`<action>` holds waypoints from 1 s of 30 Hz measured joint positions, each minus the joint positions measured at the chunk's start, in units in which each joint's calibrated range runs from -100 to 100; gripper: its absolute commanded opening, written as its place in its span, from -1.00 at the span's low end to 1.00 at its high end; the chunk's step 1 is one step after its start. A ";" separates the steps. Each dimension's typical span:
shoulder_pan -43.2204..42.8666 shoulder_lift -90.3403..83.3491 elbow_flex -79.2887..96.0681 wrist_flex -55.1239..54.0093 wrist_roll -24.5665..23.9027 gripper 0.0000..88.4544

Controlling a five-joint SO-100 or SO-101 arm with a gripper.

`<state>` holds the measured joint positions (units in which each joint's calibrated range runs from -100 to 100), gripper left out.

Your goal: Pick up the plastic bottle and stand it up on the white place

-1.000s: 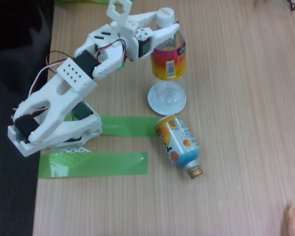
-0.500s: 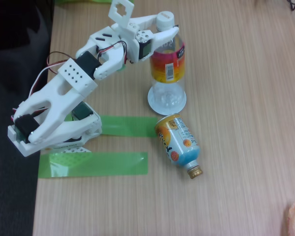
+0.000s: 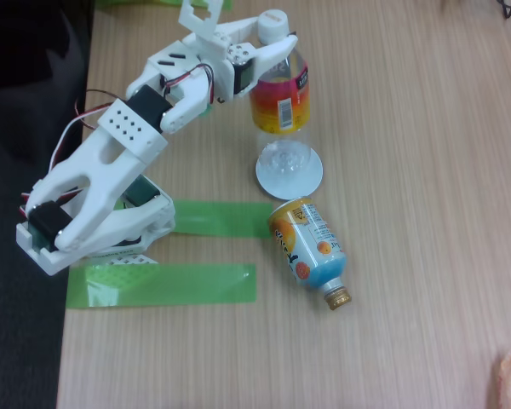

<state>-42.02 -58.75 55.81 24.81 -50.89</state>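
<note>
- Fixed view: white arm (image 3: 111, 170) reaches from the left edge of the surface (image 3: 409, 213) toward the top centre.
- Tool (image 3: 272, 49) is clamped on the bottle (image 3: 281, 106) at its neck, just under the white cap.
- Bottle stands close to upright, tilted slightly left at the top; its clear base is over the disc (image 3: 289, 170). Can't tell if the base touches the disc or sits just above it.
- Disc lies flat on the surface, right of the arm.
- Orange-and-blue can (image 3: 309, 250) lies on its side just below the disc, gold cap pointing down-right.
- Two green tape strips (image 3: 166, 284) lie left of the can, near the arm base.
</note>
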 measured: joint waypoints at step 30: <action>-0.07 0.00 1.36 -0.85 0.00 -0.77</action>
<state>-42.10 -58.75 57.16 23.96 -50.89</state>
